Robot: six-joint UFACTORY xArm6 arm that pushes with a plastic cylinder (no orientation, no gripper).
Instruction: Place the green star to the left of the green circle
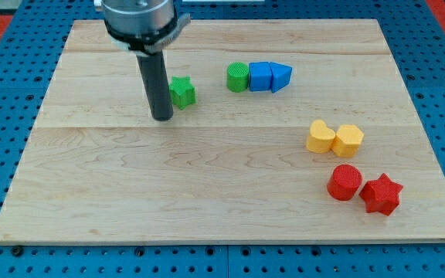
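The green star point(182, 91) lies on the wooden board point(207, 185) in the upper middle of the view. The green circle point(238, 77) lies to its right, a short gap away, touching a blue cube point(260, 76). My tip point(162, 117) stands on the board just left of the green star and slightly below it, close to or touching its left side. The dark rod hides the star's left edge.
A blue triangle point(280, 76) sits right of the blue cube. A yellow heart point(321, 137) and a yellow hexagon point(348, 140) lie at the right. A red circle point(344, 182) and a red star point(382, 194) lie at the lower right.
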